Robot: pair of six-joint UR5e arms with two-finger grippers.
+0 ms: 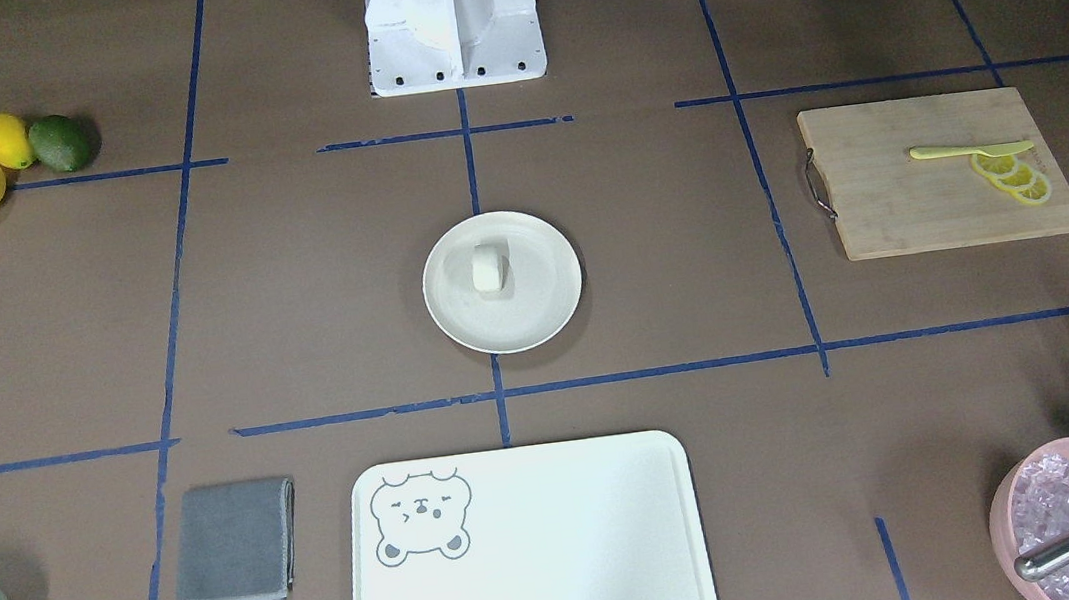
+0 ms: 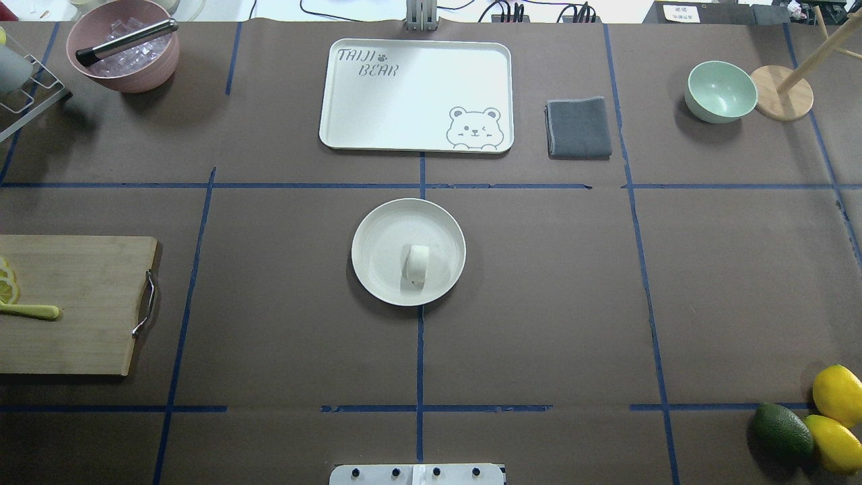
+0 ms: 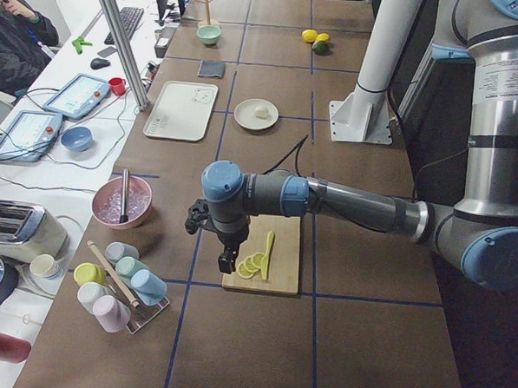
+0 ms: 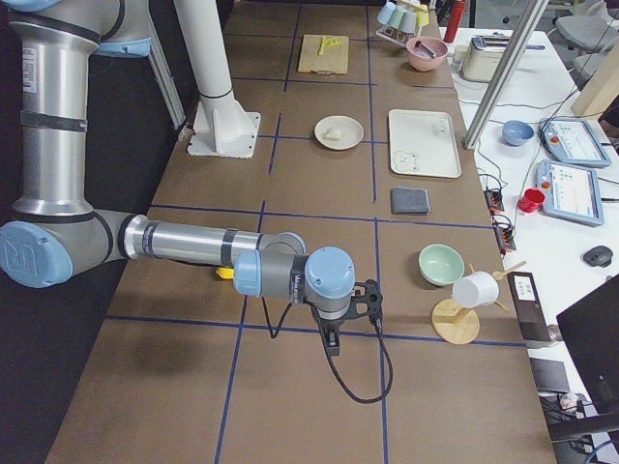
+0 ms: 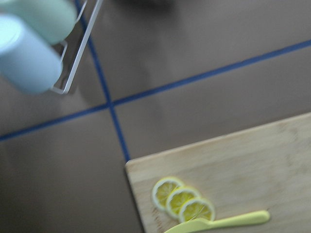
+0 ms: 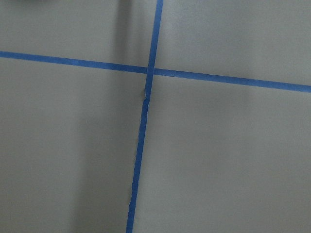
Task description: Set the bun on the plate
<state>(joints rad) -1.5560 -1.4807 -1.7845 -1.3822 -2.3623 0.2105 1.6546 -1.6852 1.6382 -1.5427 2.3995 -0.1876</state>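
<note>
The small white bun [image 1: 489, 267] [image 2: 418, 263] lies on the round cream plate [image 1: 536, 315] [image 2: 380, 236] at the table's centre, a little toward the robot's side of the plate. No gripper is near it. My left gripper [image 3: 225, 260] hangs past the outer end of the wooden cutting board, far from the plate, and shows only in the exterior left view. My right gripper [image 4: 332, 343] hovers above bare table at the opposite end and shows only in the exterior right view. Whether either is open or shut I cannot tell.
A white bear tray [image 2: 377, 128] and a grey cloth [image 2: 579, 128] lie beyond the plate. The cutting board [image 1: 887, 210] carries lemon slices [image 1: 1014, 178] and a yellow knife. Two lemons and an avocado [image 1: 59, 143], a green bowl [image 2: 719, 91] and a pink ice bowl [image 2: 124, 50] sit near the corners.
</note>
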